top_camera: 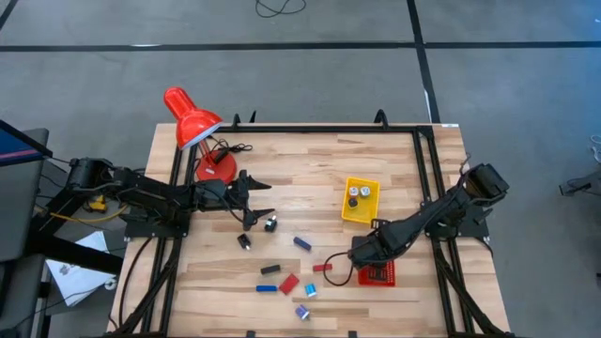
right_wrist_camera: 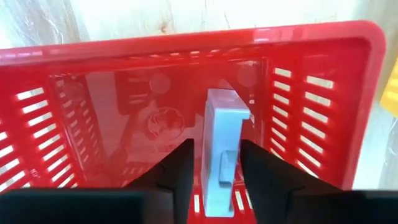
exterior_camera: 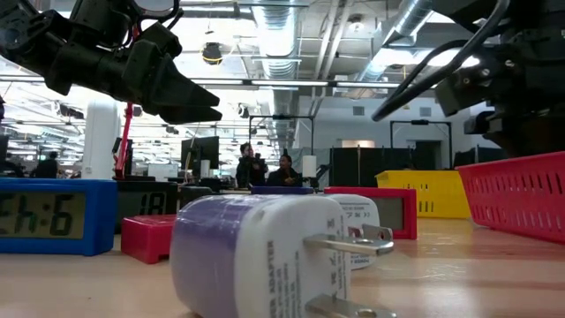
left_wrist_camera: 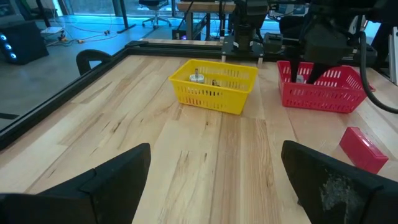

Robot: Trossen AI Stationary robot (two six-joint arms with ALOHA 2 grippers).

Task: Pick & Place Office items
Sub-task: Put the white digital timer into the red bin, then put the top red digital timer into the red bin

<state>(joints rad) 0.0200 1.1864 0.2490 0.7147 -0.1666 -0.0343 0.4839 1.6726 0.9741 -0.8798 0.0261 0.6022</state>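
Quick count from the top-down cam: 2 arms, left arm (top_camera: pixel 160 195) + right arm (top_camera: pixel 432 221). 1 red lamp (top_camera: pixel 192 122). 2 baskets: 1 yellow basket (top_camera: pixel 361 214), 1 red basket (top_camera: pixel 378 275).

Loose on the table (top_camera: pixel 394 160), approx 9 small bits:
- 2 blue bars (top_camera: pixel 302 244) (top_camera: pixel 267 288)
- 1 red bar (top_camera: pixel 322 268)
- 1 red block (top_camera: pixel 288 284)
- 1 black bar (top_camera: pixel 270 269)
- 2 black clips (top_camera: pixel 270 223) (top_camera: pixel 244 241)
- 1 light-blue bit (top_camera: pixel 310 290)
- 1 purple-white plug (top_camera: pixel 301 312)

In yellow basket: 2 silver-topped pcs (top_camera: pixel 354 192), maybe a 3rd, too small to call. In red basket: 1 pale blue block (right_wrist_camera: pixel 221 155).

Bkgd, low cam: at least 2 ppl (exterior_camera: pixel 249 165).
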